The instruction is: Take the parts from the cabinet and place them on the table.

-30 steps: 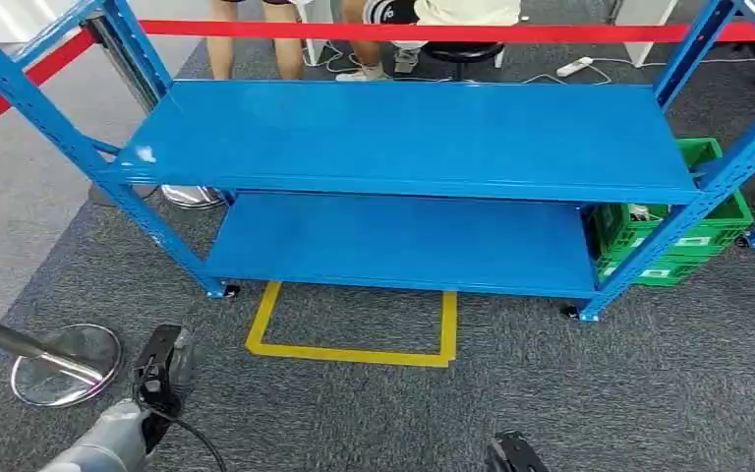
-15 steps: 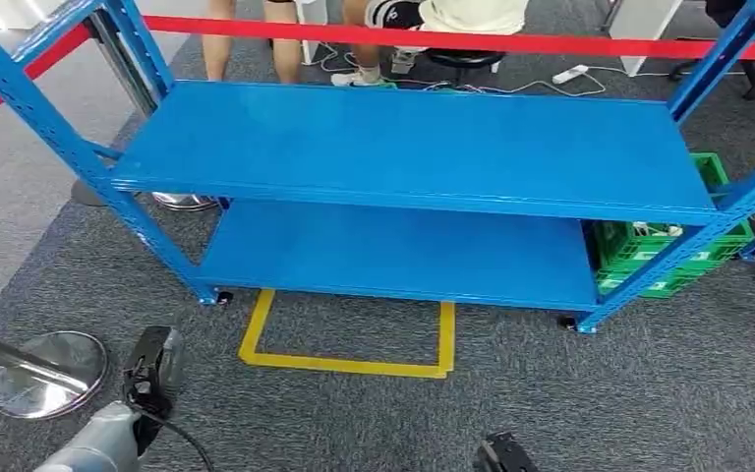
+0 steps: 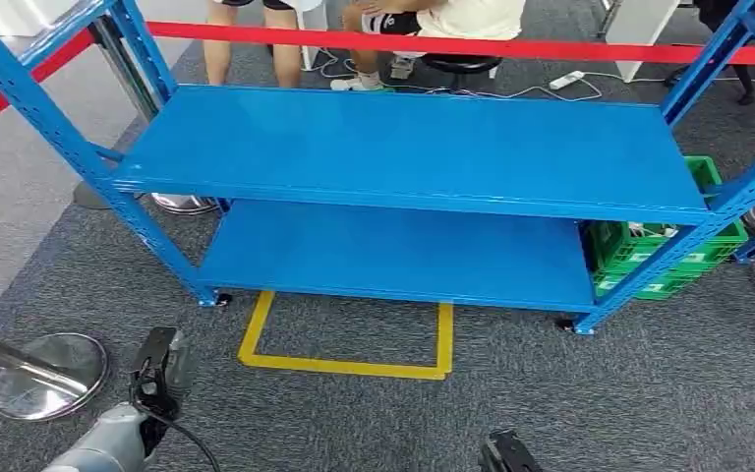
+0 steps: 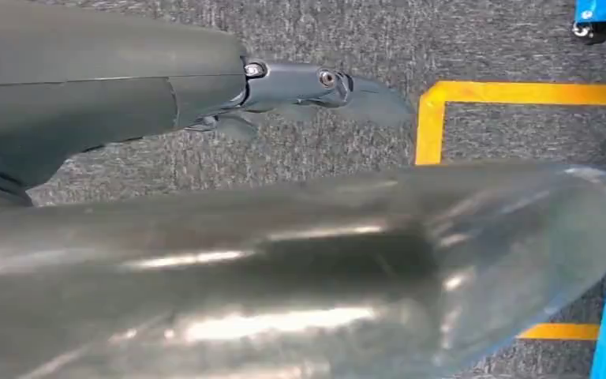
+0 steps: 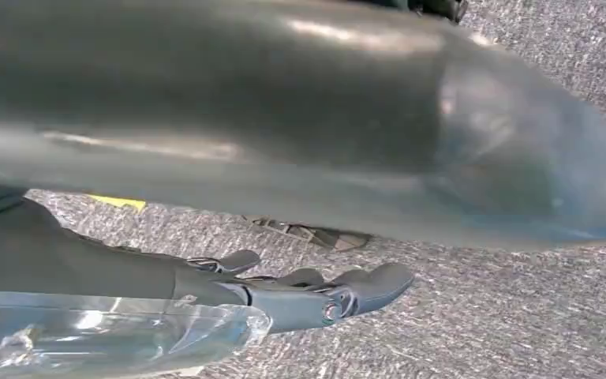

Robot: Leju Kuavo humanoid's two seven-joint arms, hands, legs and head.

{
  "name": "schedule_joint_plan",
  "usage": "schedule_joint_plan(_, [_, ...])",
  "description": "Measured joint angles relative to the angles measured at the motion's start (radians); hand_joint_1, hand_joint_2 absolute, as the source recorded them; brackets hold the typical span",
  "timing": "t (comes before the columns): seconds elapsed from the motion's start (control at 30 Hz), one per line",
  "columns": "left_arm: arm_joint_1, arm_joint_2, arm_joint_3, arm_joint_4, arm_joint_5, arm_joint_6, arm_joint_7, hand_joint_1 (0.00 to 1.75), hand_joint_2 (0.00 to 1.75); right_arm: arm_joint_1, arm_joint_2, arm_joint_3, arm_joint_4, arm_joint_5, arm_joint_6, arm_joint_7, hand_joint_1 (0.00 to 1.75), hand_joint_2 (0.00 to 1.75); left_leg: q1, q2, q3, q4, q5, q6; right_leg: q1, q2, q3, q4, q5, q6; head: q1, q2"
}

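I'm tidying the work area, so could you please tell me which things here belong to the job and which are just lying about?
Job: blue rack; left robot hand; right robot hand.

Lying about: green crates; yellow floor marking; red barrier tape; stanchion base.

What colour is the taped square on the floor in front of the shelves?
Yellow tape outline, clearest in the head view.

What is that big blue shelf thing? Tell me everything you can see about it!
The blue shelf rack looks like painted metal. It has two flat shelves, one above the other, both bare, held by slanted-looking corner posts with rows of holes. Small feet stand on the grey carpet. A yellow tape outline lies on the floor just in front, and green crates sit beside its right end. A red barrier tape stretches behind it.
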Motion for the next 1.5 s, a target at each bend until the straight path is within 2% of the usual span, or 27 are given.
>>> schedule_joint_plan(0.03, [0.0, 0.0, 0.0, 0.0, 0.0, 0.002, 0.0, 0.0, 0.0, 0.0, 0.0, 0.0, 0.0, 0.0, 0.0, 0.0, 0.0, 0.0, 0.0, 0.0, 0.0, 0.0, 0.0, 0.0, 0.0, 0.0, 0.0, 0.001, 0.0, 0.0, 0.0, 0.0])
schedule_joint_plan(0.07, [0.0, 0.0, 0.0, 0.0, 0.0, 0.004, 0.0, 0.0, 0.0, 0.0, 0.0, 0.0, 0.0, -0.005, 0.0, 0.001, 0.0, 1.75, 0.0, 0.0, 0.001, 0.0, 0.0, 0.0, 0.0, 0.0, 0.0, 0.001, 0.0, 0.0, 0.0, 0.0])
schedule_joint_plan(0.1, [0.0, 0.0, 0.0, 0.0, 0.0, 0.007, 0.0, 0.0, 1.75, 0.0, 0.0, 0.001, 0.0, -0.01, 0.0, 0.002, 0.0, 1.75, 0.0, 0.0, 0.001, 0.0, 0.0, 0.0, 0.0, 0.0, 0.0, 0.002, 0.0, 0.0, 0.0, 0.0])
schedule_joint_plan(0.23, [0.0, 0.001, -0.003, 0.0, 0.003, -0.008, 0.011, 0.0, 1.75, 0.0, 0.0, 0.012, -0.002, -0.017, -0.029, 0.007, 0.0, 1.75, 0.0, 0.0, 0.002, 0.0, 0.001, -0.001, 0.0, 0.0, 0.0, 0.003, 0.0, 0.0, 0.0, 0.0])
schedule_joint_plan(0.27, [0.001, 0.002, -0.003, 0.0, 0.013, -0.014, 0.002, 0.0, 0.0, 0.0, 0.0, 0.012, -0.004, -0.029, -0.032, 0.001, 0.0, 0.0, 0.0, 0.0, 0.002, 0.0, 0.001, -0.001, 0.0, 0.0, 0.0, 0.003, 0.0, 0.0, 0.0, 0.0])
schedule_joint_plan(0.33, [0.003, 0.002, -0.002, 0.0, 0.027, -0.007, -0.015, 0.0, 0.0, -0.001, 0.0, 0.011, -0.006, -0.055, -0.031, -0.015, 0.0, 0.0, 0.0, 0.0, 0.002, 0.0, 0.001, -0.001, 0.0, 0.0, 0.0, 0.004, 0.0, 0.0, 0.0, 0.0])
schedule_joint_plan(0.87, [0.008, -0.006, -0.001, -0.008, 0.044, 0.055, -0.015, 0.0, 0.0, -0.001, 0.0, 0.014, -0.008, -0.092, -0.023, -0.023, 0.0, 0.0, 0.0, 0.0, 0.002, 0.0, 0.001, -0.001, 0.0, 0.0, 0.001, 0.004, 0.0, 0.0, 0.0, 0.0])
schedule_joint_plan(1.5, [0.008, -0.008, -0.001, -0.009, 0.044, 0.058, -0.015, 0.0, 0.0, -0.001, 0.0, 0.015, -0.009, -0.096, -0.024, -0.022, 0.0, 0.0, 0.0, 0.0, 0.003, 0.0, 0.001, -0.001, 0.0, 0.0, 0.001, 0.004, 0.0, 0.0, 0.0, 0.0])
